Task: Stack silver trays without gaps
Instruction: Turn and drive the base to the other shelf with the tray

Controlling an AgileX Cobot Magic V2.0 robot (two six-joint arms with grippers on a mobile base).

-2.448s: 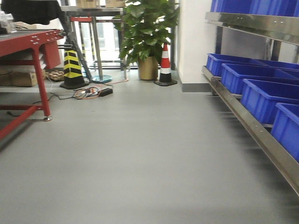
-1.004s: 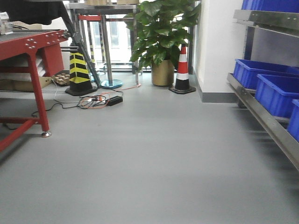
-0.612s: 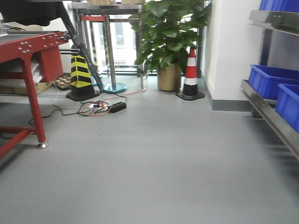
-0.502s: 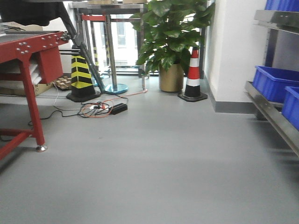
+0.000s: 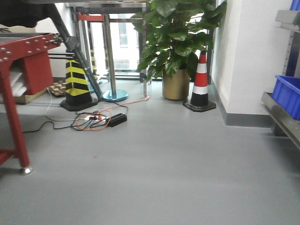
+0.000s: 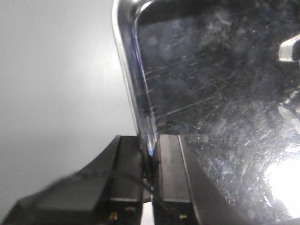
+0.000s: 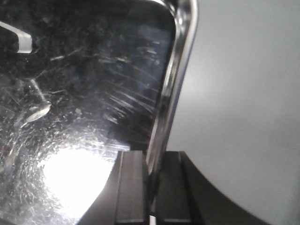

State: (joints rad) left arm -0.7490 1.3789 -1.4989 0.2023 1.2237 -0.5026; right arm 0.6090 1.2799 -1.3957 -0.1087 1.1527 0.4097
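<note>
A silver tray (image 6: 220, 89) fills the left wrist view, its scratched shiny bottom facing the camera above grey floor. My left gripper (image 6: 150, 157) is shut on the tray's left rim, one black finger on each side of it. In the right wrist view the same kind of silver tray (image 7: 84, 93) shows with a bright glare spot, and my right gripper (image 7: 152, 168) is shut on its right rim. Neither the tray nor any gripper shows in the front view.
Ahead lie grey floor, a red table leg (image 5: 14, 117) at left, cables with a power strip (image 5: 101, 121), a yellow-black bollard (image 5: 77, 84), a potted plant (image 5: 178, 51), a red-white cone (image 5: 200, 82), and a steel shelf rail (image 5: 283, 119) with a blue bin (image 5: 288, 93) at right.
The front view has swung left and moved forward: the blue bins and shelf slid off to the right, while the plant, cone and cables came nearer.
</note>
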